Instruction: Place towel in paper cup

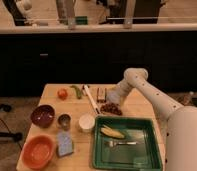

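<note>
1. Towel, a pale grey-blue square, lies flat near the front of the wooden surface. It is just beside the orange bowl and apart from the green tray.
2. The white paper cup stands upright behind the towel, close to the tray's rim. A small metal cup is on its other side.
3. The robot's tool sits low over the back of the surface, well apart from both towel and paper cup. It is near a brown bar and just above a dark red cluster. Whether it is spread or pressed together cannot be told.
4. The white arm reaches in from the picture's right, bent at a rounded joint above the far edge.
5. A purple bowl stands behind the orange one. A tomato, a green vegetable and a long white utensil lie toward the back.
6. Inside the tray are a yellow item and a fork.
</note>
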You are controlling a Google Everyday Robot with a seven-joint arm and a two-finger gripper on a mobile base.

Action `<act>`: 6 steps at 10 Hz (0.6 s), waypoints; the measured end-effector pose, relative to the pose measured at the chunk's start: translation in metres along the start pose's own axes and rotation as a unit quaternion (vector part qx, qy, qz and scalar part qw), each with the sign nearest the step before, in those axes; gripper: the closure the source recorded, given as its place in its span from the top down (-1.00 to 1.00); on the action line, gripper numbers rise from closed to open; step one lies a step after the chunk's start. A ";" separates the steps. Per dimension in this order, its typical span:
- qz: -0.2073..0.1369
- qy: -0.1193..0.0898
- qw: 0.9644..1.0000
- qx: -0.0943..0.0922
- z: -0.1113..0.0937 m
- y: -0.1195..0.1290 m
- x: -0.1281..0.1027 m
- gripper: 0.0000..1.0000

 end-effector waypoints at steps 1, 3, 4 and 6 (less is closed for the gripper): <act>0.001 0.000 1.000 -0.001 0.006 0.003 0.003 0.47; -0.001 0.003 1.000 0.001 0.009 0.009 0.009 0.04; -0.003 0.003 1.000 0.001 0.009 0.009 0.010 -0.12; -0.004 0.003 1.000 0.005 0.005 0.013 0.012 -0.58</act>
